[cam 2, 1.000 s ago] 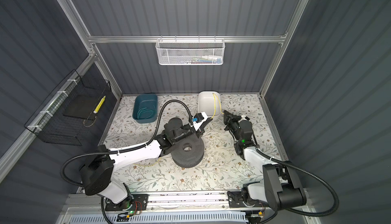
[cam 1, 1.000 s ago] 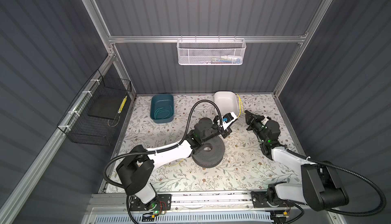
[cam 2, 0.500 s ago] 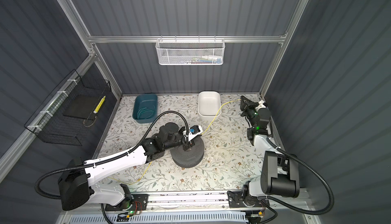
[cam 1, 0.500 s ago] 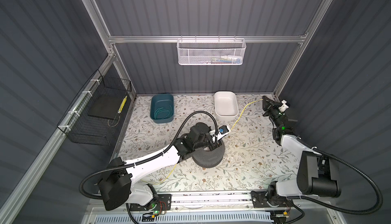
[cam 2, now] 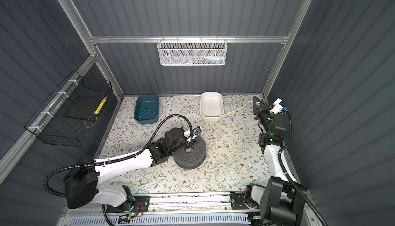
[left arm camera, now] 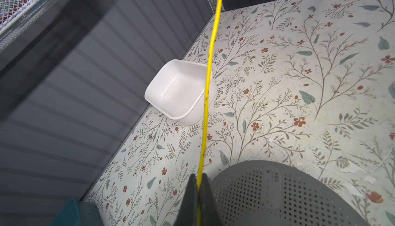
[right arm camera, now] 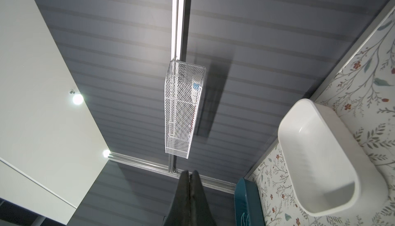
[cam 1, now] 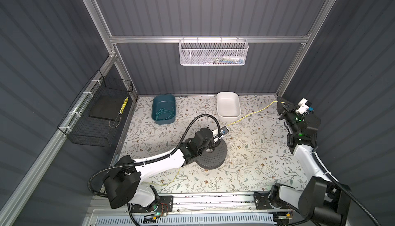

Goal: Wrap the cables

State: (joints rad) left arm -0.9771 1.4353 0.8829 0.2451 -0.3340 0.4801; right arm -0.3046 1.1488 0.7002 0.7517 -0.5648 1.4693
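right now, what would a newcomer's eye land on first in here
A thin yellow cable runs in a line across the floral table. It is pinched between the shut left gripper near the middle and the shut right gripper in the far right corner. Next comes the dark perforated spool at the centre, then the empty white tray by the back wall.

Left gripper (left arm camera: 198, 176), right gripper (right arm camera: 189, 173): apparently closed.

The yellow cable (left arm camera: 203, 128) hides under the left arm (cam 1: 162, 164). Things in the white basket (cam 1: 192, 54) are too small to tell.
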